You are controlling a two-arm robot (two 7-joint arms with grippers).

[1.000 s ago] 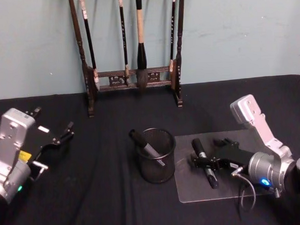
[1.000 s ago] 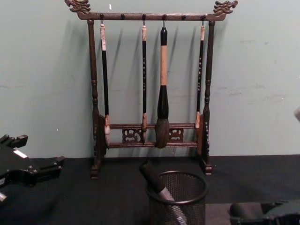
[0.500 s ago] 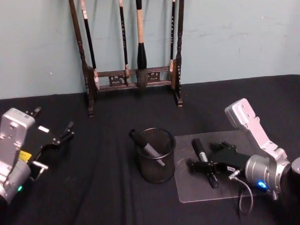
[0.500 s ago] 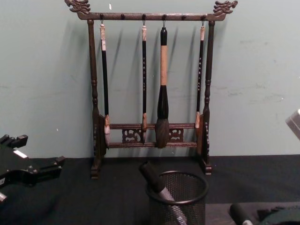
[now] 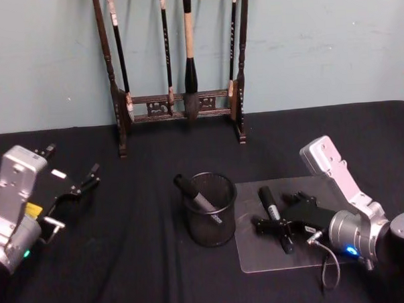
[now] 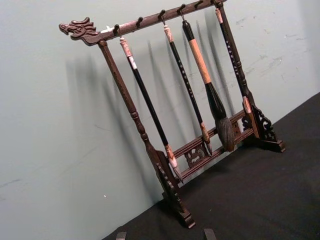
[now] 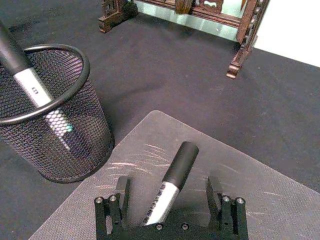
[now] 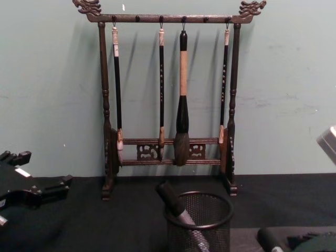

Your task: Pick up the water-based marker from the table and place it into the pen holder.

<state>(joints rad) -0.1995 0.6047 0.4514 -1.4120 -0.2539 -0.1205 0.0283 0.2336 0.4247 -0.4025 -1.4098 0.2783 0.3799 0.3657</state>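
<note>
Fingers of the right gripper (image 7: 167,186) are spread on either side of the marker (image 7: 180,161), one along each flank of its barrel. They are released, and the right wrist view shows a gap between each finger and the pen. The marker lies flat on a clear plastic sheet (image 5: 260,257) on the table (image 5: 139,255). Its black cap juts out past the fingertips toward the brush rack (image 5: 179,99) at the back wall, and its pale labelled barrel runs back between the fingers toward the palm.

To the left of these fingers, just beside the sheet's edge, stands the pen holder (image 5: 219,226). It is upright, with a second marker (image 5: 190,191) leaning inside it, cap up over the rim. Holder and fingers are near one another but apart.

The left gripper (image 5: 72,162) hangs over the table on the far side of the holder from the right fingers, well apart from both. Its own fingers are spread too, with nothing between them, and they point toward the rack, where four brushes (image 8: 181,105) hang from the top bar.
</note>
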